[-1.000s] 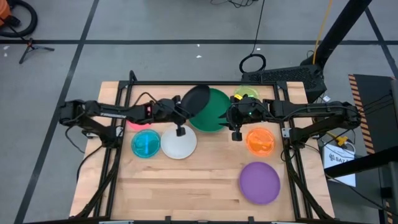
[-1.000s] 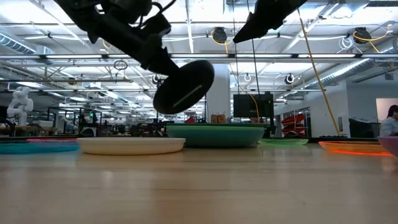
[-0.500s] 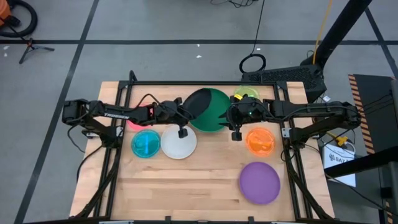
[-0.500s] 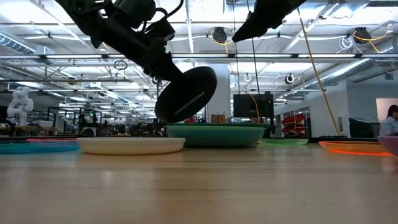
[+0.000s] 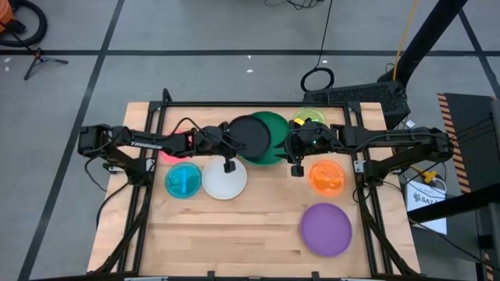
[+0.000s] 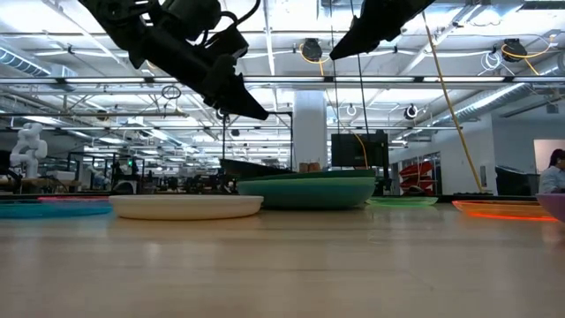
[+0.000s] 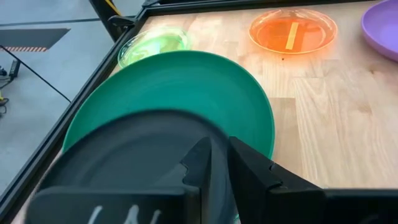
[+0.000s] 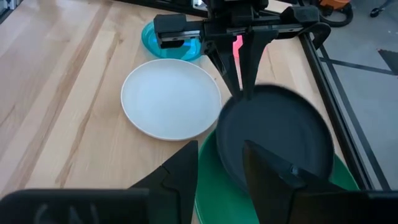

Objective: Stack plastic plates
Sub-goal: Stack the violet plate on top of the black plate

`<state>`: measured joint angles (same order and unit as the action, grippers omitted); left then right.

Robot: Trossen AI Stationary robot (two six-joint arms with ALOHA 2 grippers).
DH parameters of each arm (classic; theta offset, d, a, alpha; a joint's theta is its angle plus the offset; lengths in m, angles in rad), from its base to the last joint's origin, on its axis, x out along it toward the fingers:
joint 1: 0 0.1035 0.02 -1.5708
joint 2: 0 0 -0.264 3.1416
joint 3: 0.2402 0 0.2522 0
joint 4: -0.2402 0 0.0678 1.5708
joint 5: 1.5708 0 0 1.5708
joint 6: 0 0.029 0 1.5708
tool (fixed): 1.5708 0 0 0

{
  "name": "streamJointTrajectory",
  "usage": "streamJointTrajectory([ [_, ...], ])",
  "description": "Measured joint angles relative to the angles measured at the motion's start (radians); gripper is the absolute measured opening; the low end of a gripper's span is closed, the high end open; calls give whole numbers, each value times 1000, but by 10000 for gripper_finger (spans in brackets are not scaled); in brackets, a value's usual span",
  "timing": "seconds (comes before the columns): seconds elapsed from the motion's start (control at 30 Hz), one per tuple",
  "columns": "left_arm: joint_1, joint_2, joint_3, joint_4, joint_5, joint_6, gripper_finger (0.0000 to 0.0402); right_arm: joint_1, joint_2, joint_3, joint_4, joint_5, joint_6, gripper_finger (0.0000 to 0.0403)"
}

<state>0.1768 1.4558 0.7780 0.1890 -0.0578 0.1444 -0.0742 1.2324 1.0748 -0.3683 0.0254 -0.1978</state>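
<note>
Black plate [image 5: 249,135] dropped tilted onto green plate [image 5: 279,133]; left tool [image 5: 227,144] parted, empty.

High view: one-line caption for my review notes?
Left gripper at the rim of the black plate lying on the green plate; right gripper open alongside.

Bare table [image 5: 234,226] lay open from 6 to 8 o'clock. Both arms and the green plate [image 5: 277,134] crowded 12; the purple plate [image 5: 326,228] blocked 4.
</note>
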Motion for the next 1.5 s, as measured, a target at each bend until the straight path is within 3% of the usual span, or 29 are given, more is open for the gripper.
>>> streamJointTrajectory([
  [0.43, 0, 0, 0, -2, -19, -14, 62, 0, 0, 0, -31, 0, 34, 118],
  [0.8, -55, -46, 1, -69, -180, 28, 63, 18, 10, -34, -83, -3, 377, 118],
  [0.93, -68, -128, 0, -151, -210, 77, 63, 65, 37, -58, -158, -78, 455, 118],
  [1.17, -74, -305, 2, -334, -233, 91, 63, 175, 137, -59, -359, -86, 600, 118],
  [1.3, -73, -368, 1, -436, -241, 82, 63, 230, 208, -59, -428, -111, 596, 118],
  [1.5, -73, -399, 0, -511, -241, 59, 63, 296, 290, -59, -484, -278, 492, 118],
])
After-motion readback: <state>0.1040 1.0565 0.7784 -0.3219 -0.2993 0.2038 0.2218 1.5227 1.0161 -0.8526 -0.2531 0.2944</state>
